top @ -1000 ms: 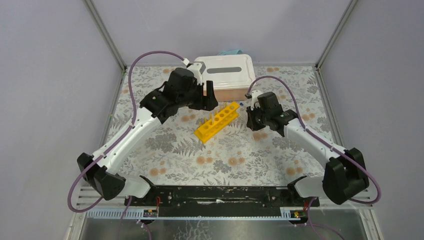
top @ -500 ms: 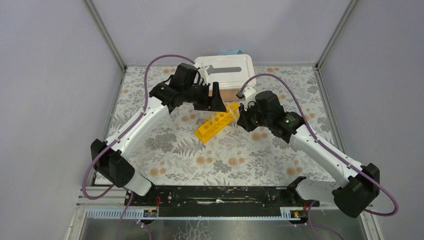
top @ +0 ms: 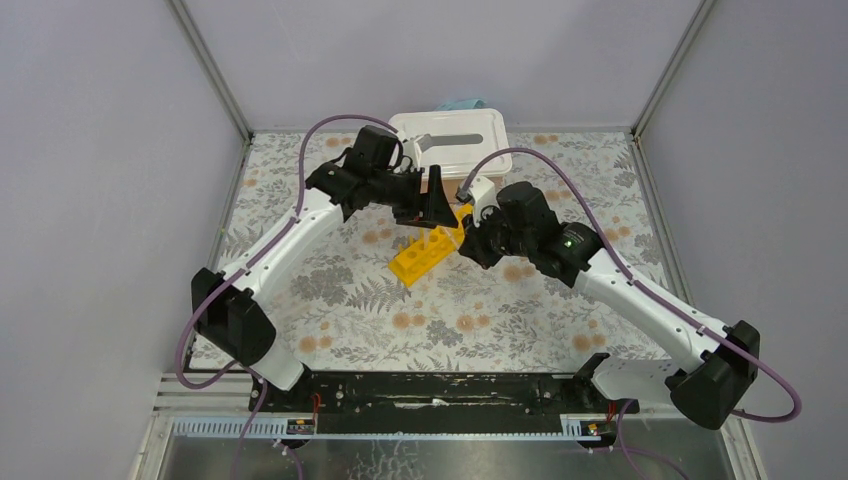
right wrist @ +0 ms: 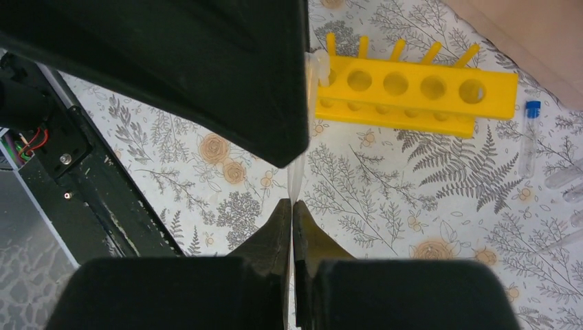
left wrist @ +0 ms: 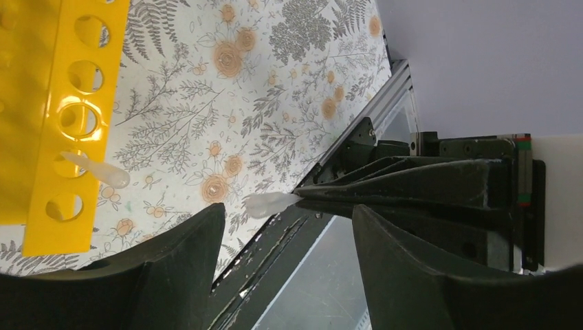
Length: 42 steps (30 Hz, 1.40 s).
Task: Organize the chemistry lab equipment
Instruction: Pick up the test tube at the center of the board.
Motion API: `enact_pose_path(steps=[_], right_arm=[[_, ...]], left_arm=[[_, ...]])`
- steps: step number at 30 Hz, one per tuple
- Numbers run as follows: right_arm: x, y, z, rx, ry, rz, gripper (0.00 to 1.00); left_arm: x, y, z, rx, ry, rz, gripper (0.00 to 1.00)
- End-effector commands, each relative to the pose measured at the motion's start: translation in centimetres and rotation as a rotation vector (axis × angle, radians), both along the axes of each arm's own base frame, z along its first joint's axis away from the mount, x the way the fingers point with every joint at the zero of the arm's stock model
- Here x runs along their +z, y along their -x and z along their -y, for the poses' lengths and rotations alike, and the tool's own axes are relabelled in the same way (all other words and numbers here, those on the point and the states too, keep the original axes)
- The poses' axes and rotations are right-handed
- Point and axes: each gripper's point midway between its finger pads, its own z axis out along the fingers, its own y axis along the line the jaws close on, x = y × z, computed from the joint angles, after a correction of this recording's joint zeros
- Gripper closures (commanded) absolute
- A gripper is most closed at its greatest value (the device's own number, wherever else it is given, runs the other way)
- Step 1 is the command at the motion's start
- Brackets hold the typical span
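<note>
Only right-wrist view, blue-capped tube [right wrist: 529, 141] beside rack [right wrist: 414, 104]

both arms reach forward and lean inward, wrists almost meeting. the left arm [top: 290, 240] is stretched long, and the left gripper [top: 437, 208] hangs with its fingers spread wide. the right arm [top: 630, 290] bends at the elbow, and the right gripper [right wrist: 291, 210] is pinched tight on a thin clear tube [right wrist: 295, 180].

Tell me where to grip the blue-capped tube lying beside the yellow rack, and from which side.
I would grip the blue-capped tube at mid-barrel, from above, jaws across its width. It lies flat on the mat, apart from the yellow rack, with bare mat along both long sides.
</note>
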Motion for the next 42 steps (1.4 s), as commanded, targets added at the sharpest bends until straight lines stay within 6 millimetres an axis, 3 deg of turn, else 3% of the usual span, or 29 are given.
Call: enact_pose_path(steps=[1, 15, 30, 42], right_arm=[[3.0, 0.4, -1.8, 0.066, -0.057, 0.053, 0.97], [3.1, 0.9, -2.5, 0.096, -0.044, 0.061, 0.97], [3.2, 0.8, -2.9, 0.112, -0.044, 0.067, 0.97], [3.1, 1.1, -3.0, 0.124, -0.042, 0.059, 0.97]], left_arm=[[1.2, -0.4, 0.5, -0.028, 0.064, 0.013, 0.25], [0.6, 0.3, -0.1, -0.105, 0.133, -0.055, 0.46], [-0.1, 1.7, -0.2, -0.163, 0.155, -0.084, 0.5], [-0.4, 1.5, -0.2, -0.172, 0.156, -0.086, 0.65]])
